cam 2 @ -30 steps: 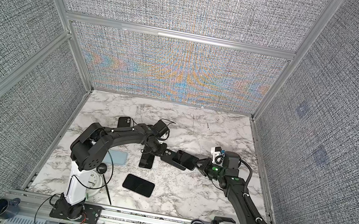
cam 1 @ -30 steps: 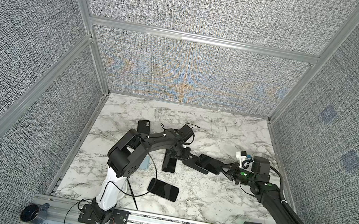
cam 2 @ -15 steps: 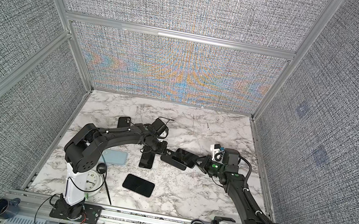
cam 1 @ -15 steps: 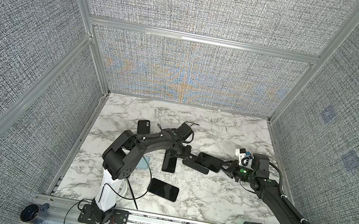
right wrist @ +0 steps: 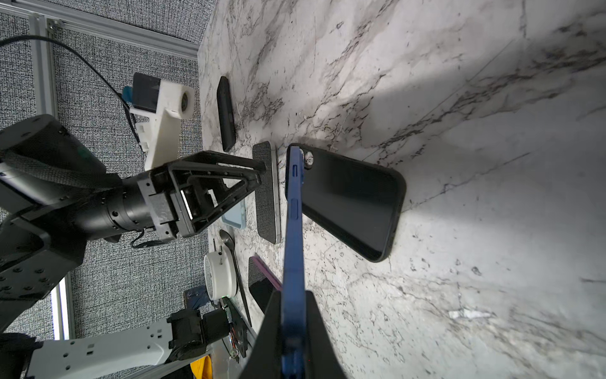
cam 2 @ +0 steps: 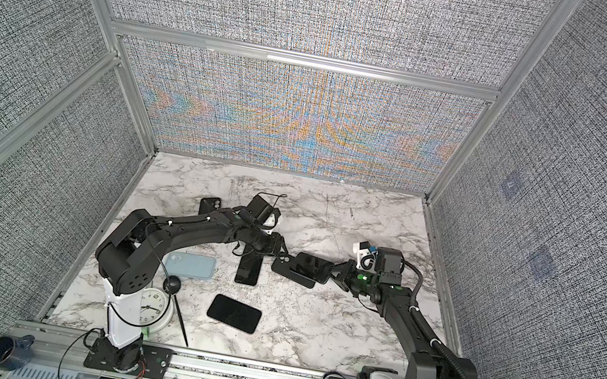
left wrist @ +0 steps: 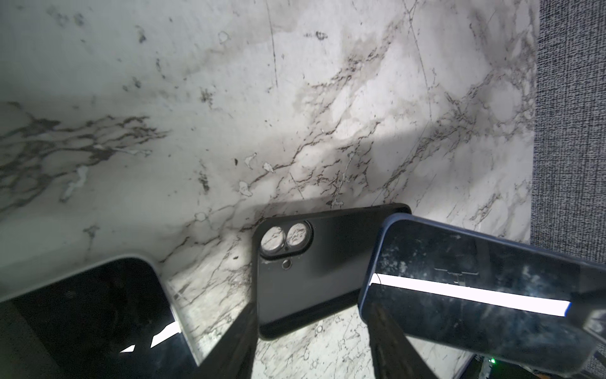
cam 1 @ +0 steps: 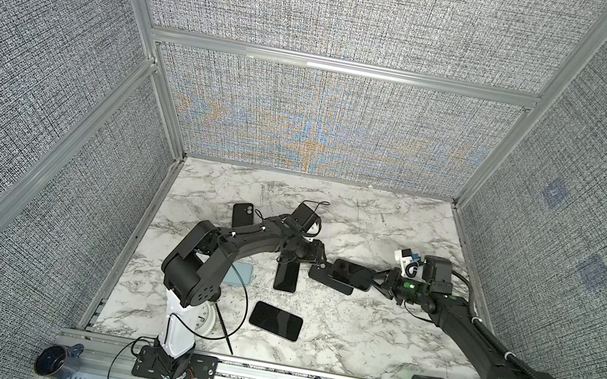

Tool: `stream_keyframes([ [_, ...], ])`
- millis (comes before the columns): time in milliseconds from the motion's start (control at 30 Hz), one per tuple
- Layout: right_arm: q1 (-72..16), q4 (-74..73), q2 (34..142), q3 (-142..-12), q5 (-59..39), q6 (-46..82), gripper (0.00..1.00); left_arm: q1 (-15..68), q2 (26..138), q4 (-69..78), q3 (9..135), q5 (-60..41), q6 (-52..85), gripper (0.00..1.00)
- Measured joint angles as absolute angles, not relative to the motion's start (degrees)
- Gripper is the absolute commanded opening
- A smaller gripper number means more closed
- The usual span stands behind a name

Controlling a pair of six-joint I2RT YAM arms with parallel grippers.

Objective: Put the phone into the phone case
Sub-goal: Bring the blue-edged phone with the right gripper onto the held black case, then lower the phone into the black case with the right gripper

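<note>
Tabletop (cam 1: 372, 337): white marble, grey-black veins
Phone (left wrist: 459, 295): dark blue rim, glossy black screen
Phone case (left wrist: 314, 272): matt black
Second case (cam 2: 191, 265): pale blue
Walls (cam 1: 326, 4): grey woven texture
Clock (cam 2: 158, 308): white

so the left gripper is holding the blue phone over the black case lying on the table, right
No: it is the right gripper, not the left, that is shut on the blue phone, as the right wrist view shows. The rest holds: the phone hangs over the black case lying on the table.
</note>
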State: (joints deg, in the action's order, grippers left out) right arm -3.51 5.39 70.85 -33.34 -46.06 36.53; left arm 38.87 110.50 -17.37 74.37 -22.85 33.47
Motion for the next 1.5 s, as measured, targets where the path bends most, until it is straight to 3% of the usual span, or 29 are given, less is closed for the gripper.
stream_keyframes([
  [300, -6.1, 2.7, 75.7, -34.5, -47.1, 37.7, 0.03, 38.7, 110.4, -14.7, 72.7, -25.3, 34.9, 0.63],
  [1167, -7.3, -1.4, 89.8, -39.5, -50.7, 36.2, 0.03, 37.4, 112.5, -12.3, 70.6, -28.5, 36.8, 0.61],
  [1500, -7.2, -0.2, 92.6, -41.0, -52.0, 34.7, 0.12, 37.4, 112.8, -11.9, 69.9, -29.0, 37.1, 0.60],
])
